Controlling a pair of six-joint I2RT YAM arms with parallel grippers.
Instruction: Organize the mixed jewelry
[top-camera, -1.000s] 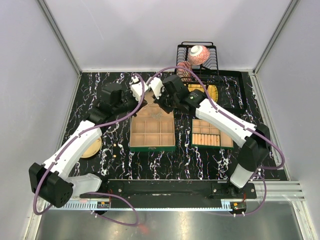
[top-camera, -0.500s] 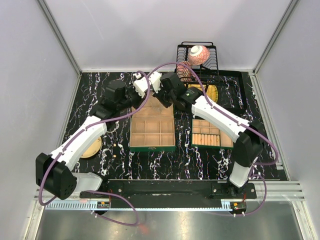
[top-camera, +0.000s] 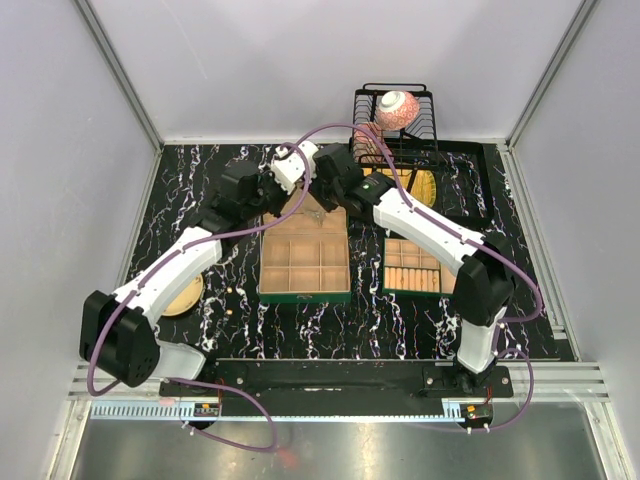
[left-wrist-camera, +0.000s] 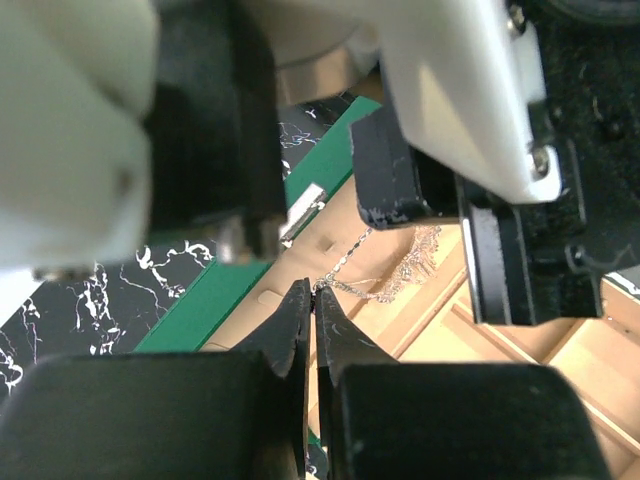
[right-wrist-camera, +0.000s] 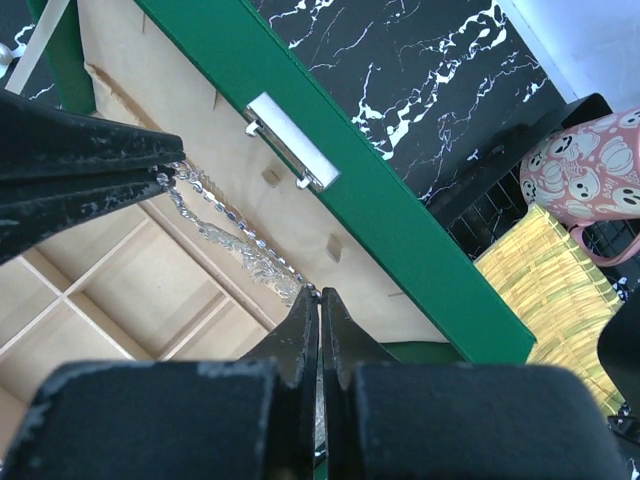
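The left gripper (left-wrist-camera: 312, 295) is pinching the thin silver chain (right-wrist-camera: 232, 225) at one spot, and the right gripper (right-wrist-camera: 319, 298) is pinching it at another, above the green box (right-wrist-camera: 400, 225).

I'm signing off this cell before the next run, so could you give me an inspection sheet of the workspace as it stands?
Surface: black marbled table, white veining.
Job's things: silver chain strung between both grippers above the beige compartments of the open green box.
Clutter: gold plate at the left; second green box holding beige rolls; dish rack with a pink bowl at the back.
Grippers: left gripper and right gripper have their fingers shut, each pinching one end of the chain.
Cables: purple cables run along both arms, one looping above the grippers.
Surroundings: pale walls; a yellow woven item and a pink patterned mug also seen by the dish rack.
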